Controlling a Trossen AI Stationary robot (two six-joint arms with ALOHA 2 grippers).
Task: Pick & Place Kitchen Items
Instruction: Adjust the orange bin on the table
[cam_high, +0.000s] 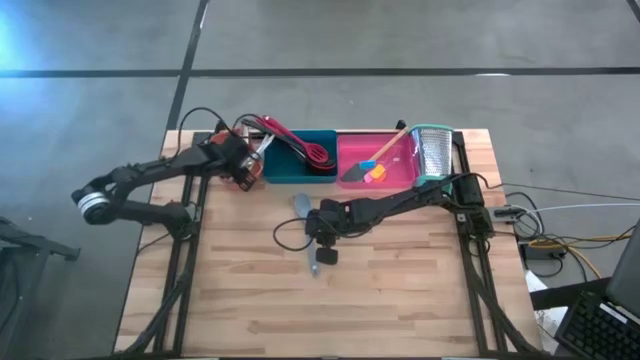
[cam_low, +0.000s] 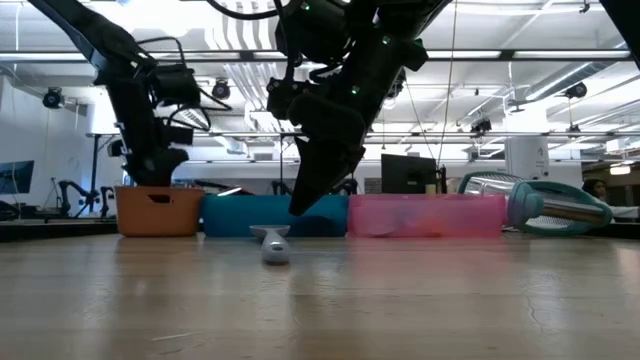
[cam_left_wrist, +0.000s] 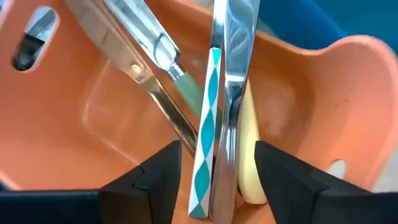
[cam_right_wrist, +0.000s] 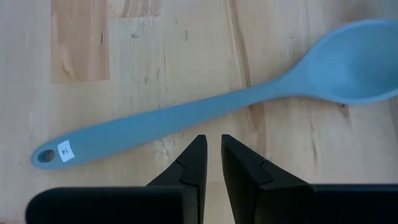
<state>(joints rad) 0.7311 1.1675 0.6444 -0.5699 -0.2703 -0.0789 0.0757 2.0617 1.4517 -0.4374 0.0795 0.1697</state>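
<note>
My left gripper (cam_left_wrist: 217, 165) is open inside the orange tray (cam_left_wrist: 311, 93) at the table's far left. Between its fingers stand a slim metal utensil (cam_left_wrist: 233, 93) with a teal-and-white patterned strip (cam_left_wrist: 208, 124) and a cream piece (cam_left_wrist: 249, 168). A second metal utensil (cam_left_wrist: 143, 68) lies slanted in the same tray. A grey-blue spoon (cam_right_wrist: 186, 115) lies flat on the wooden table (cam_high: 400, 290) near its middle. My right gripper (cam_right_wrist: 212, 144) hovers just above the spoon's handle, shut to a narrow slit with nothing in it. My left gripper has its fingers (cam_left_wrist: 158, 177) on either side of the metal utensil and the cream piece, coming down into the tray at a slant. Whether either finger touches them I cannot tell.
A teal tray (cam_high: 300, 160) with red and black utensils and a pink tray (cam_high: 375, 160) with small tools stand in a row beside the orange tray (cam_high: 245, 170) along the far edge. A metal box grater (cam_high: 435, 150) lies at the far right. Bare wood lies toward the near edge.
</note>
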